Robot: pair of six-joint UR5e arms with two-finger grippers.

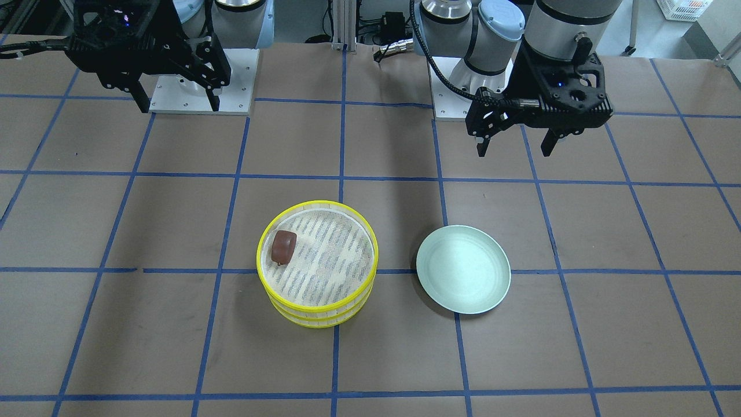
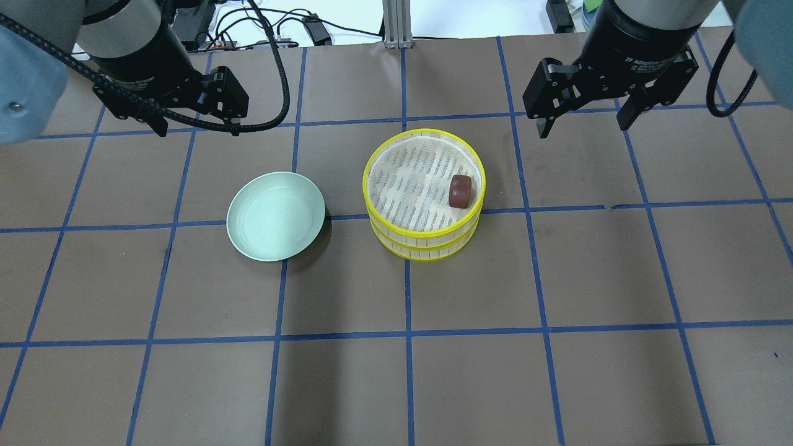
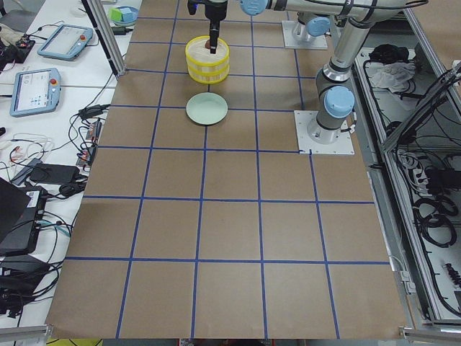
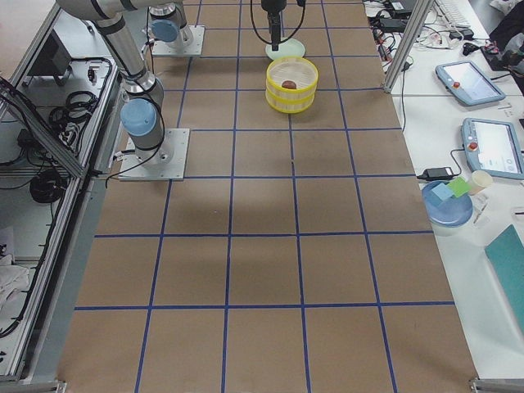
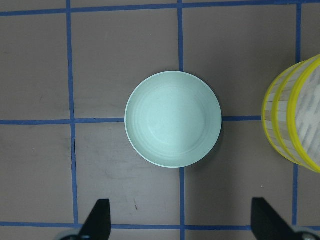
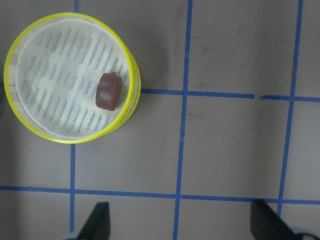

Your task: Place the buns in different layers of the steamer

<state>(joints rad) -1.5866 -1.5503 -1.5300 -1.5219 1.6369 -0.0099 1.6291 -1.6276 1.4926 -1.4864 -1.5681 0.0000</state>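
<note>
The steamer stands as two stacked yellow-rimmed trays near the table's middle; it also shows in the front view and the right wrist view. The dark reddish-brown bun lies in the top tray near its rim, also in the front view and the right wrist view. The cream bun is hidden or out of view. My left gripper is open and empty, high above the table behind the plate. My right gripper is open and empty, high behind the steamer.
An empty pale green plate lies left of the steamer, also in the left wrist view. Both arm bases stand at the table's back edge. Brown paper with blue tape lines covers the table.
</note>
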